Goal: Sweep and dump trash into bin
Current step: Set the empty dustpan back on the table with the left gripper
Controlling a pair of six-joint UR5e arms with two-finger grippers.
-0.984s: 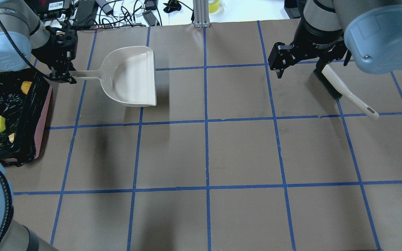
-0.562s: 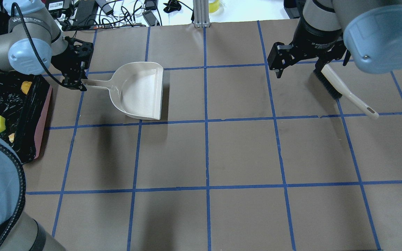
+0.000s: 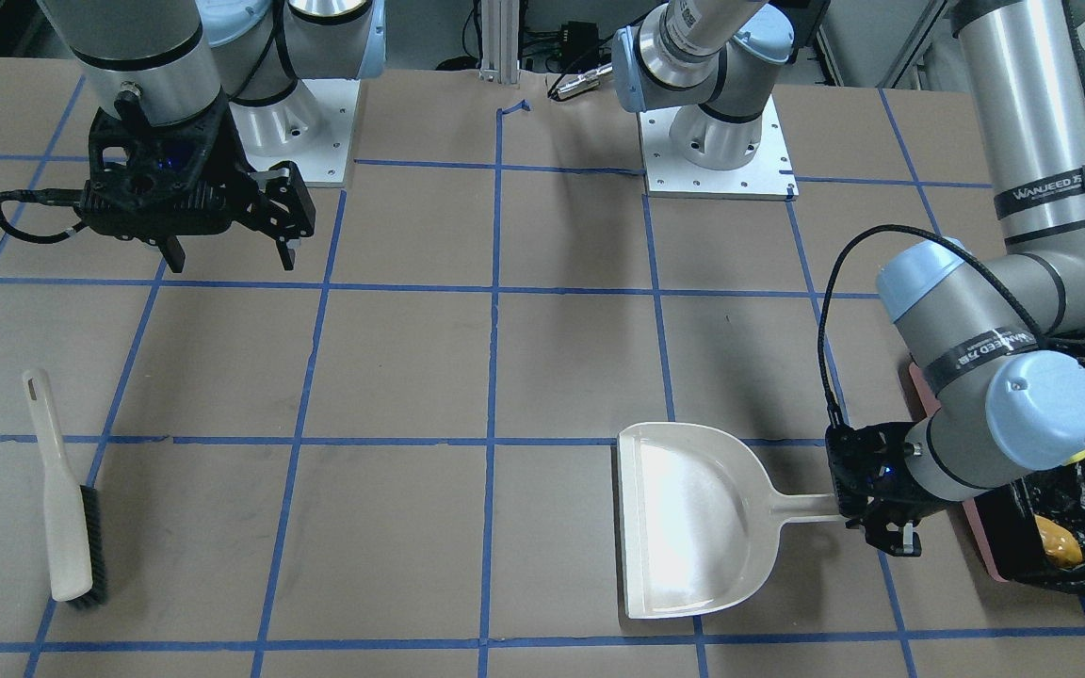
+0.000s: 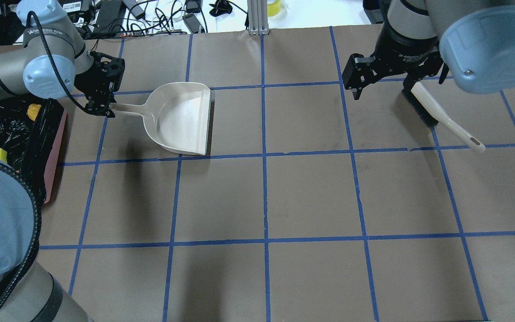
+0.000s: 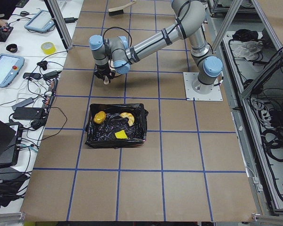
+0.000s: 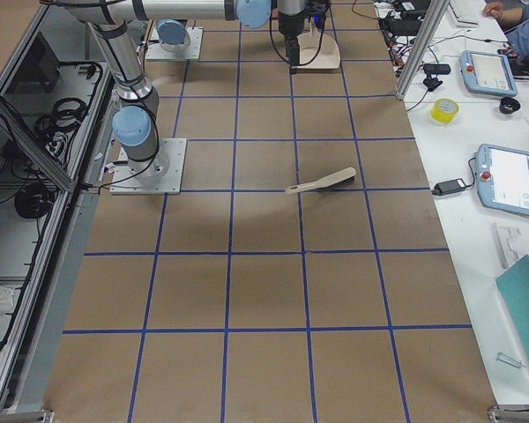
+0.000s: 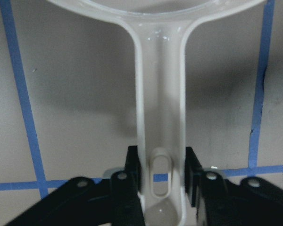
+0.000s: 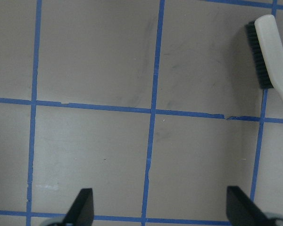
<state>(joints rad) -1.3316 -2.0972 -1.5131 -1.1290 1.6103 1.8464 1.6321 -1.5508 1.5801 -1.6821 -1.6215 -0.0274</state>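
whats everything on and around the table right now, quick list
table: one, brown with blue tape grid, under everything
dustpan: one, beige, flat on the table beside the bin
brush: one, beige handle with black bristles, lying on the table at the robot's right
bin: one, pink with black bag liner, at the robot's left
trash pieces: three, orange-yellow lump, cream crescent, yellow wedge, all in the bin
tape roll: one, yellow, on the white side bench
left end effector: black, shut on the dustpan handle
right end effector: black, open, above the table
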